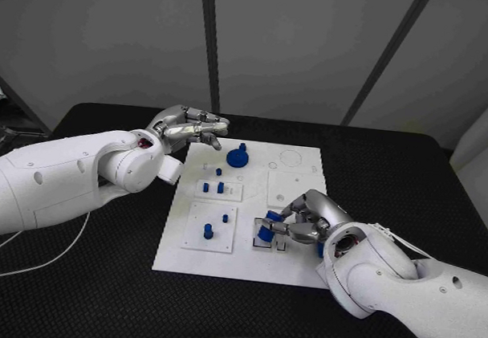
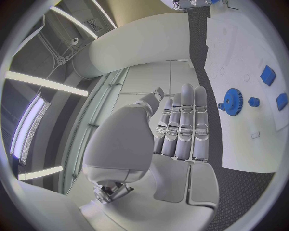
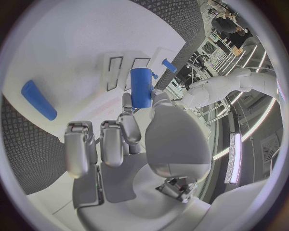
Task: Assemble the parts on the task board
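The right hand (image 1: 301,217) sits low over the near right part of the task board (image 1: 287,266), its fingers curled around a blue cylindrical part (image 3: 141,87) that it pinches between thumb and a finger; in the right wrist view the part stands up just past the fingertips, above two narrow rectangular slots (image 3: 125,73) in the board. A round blue rod (image 3: 39,99) lies on the board off to one side of that hand, well apart from the held piece. The left hand (image 1: 187,127) hovers at the far left corner of the board, holding nothing; the left wrist view shows its fingers (image 2: 183,122) straight and side by side, the palm bare. Just beyond those fingertips lies a blue gear (image 1: 237,155) on the board, near but not touched. Between the two hands, short blue pegs (image 1: 212,187) stand in a raised white block, and another peg (image 1: 206,231) stands in the block nearer the robot, beside the right hand.
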